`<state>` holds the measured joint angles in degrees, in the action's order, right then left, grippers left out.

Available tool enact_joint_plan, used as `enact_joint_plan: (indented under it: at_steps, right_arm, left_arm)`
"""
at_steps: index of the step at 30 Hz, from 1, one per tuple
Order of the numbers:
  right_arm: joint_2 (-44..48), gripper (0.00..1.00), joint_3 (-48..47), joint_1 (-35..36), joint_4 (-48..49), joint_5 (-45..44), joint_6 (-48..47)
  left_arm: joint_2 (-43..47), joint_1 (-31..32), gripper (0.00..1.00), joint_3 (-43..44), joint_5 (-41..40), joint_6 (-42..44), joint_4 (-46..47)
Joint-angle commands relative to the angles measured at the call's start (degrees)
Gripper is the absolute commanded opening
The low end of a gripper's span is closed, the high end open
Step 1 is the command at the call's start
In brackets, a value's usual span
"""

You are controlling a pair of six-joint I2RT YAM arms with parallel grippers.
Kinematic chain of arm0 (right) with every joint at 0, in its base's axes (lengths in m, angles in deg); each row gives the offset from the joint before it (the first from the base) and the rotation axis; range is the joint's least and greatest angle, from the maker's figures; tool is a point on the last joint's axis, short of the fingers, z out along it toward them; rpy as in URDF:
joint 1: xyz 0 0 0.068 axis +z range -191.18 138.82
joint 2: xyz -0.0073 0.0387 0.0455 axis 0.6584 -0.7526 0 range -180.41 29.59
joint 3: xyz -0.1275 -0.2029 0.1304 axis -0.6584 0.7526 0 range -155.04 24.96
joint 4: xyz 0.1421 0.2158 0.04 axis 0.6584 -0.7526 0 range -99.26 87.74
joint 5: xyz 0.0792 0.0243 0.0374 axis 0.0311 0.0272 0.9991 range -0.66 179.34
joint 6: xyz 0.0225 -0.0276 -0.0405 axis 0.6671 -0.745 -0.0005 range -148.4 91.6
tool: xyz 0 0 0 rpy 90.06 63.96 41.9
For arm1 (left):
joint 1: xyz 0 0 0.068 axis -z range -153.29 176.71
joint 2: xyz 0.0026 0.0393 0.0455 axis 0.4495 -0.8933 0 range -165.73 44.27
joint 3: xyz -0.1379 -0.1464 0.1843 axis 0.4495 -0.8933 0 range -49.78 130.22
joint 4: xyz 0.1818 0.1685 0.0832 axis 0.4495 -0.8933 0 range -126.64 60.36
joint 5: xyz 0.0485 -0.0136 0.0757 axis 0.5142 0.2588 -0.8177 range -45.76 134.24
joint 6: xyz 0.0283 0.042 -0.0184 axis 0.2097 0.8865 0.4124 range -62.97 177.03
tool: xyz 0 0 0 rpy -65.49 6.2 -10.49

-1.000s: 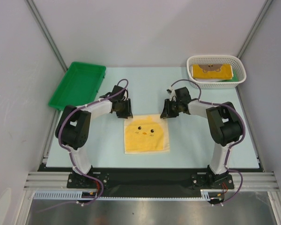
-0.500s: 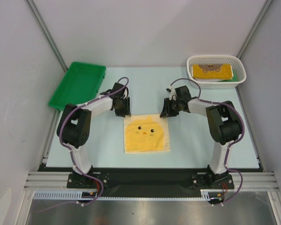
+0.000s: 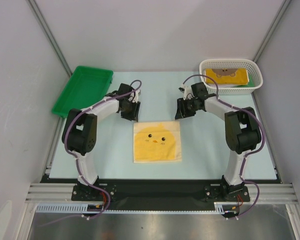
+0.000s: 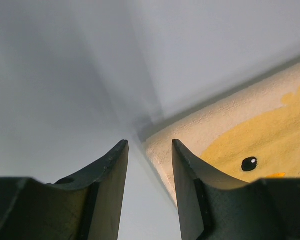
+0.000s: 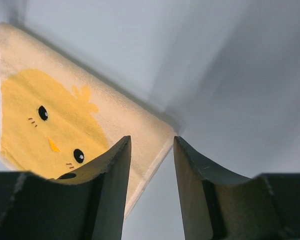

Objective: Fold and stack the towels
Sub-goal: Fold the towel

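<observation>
A yellow chick-face towel (image 3: 157, 142) lies flat and spread in the middle of the table. My left gripper (image 3: 130, 113) hovers just beyond its far left corner, open and empty; the corner (image 4: 162, 145) shows beside the fingers in the left wrist view. My right gripper (image 3: 182, 112) hovers just beyond the far right corner, open and empty; that corner (image 5: 162, 131) shows between the fingers in the right wrist view. A folded towel with a brown bear face (image 3: 225, 76) lies in the white basket (image 3: 231, 89) at the back right.
A green tray (image 3: 83, 90) stands tilted at the back left against the wall. The enclosure walls bound the table on the left, right and back. The table's front edge runs along the arm bases.
Both grippers have drawn back from the towel's far corners toward the rear of the table. The towel lies as before.
</observation>
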<state>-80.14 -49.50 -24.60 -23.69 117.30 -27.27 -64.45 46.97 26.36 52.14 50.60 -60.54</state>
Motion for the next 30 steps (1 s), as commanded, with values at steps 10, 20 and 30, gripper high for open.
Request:
enact_joint_plan:
  at_steps: [10, 20, 30]
  right_arm:
    - [-8.7, 0.45, -9.0, -1.8, -10.2, 7.2, -14.6]
    - [-12.0, 0.39, -11.5, -2.7, -12.5, 11.6, -17.6]
    - [-13.3, 0.08, -11.8, -3.5, -11.8, 13.6, -18.7]
  left_arm:
    - [-5.4, -3.6, 0.43, 6.3, 16.1, 16.5, -4.1]
    - [-7.1, -4.1, 0.23, 6.9, 16.5, 19.4, -5.3]
    - [-9.6, -4.8, 0.00, 10.1, 17.3, 19.9, -7.1]
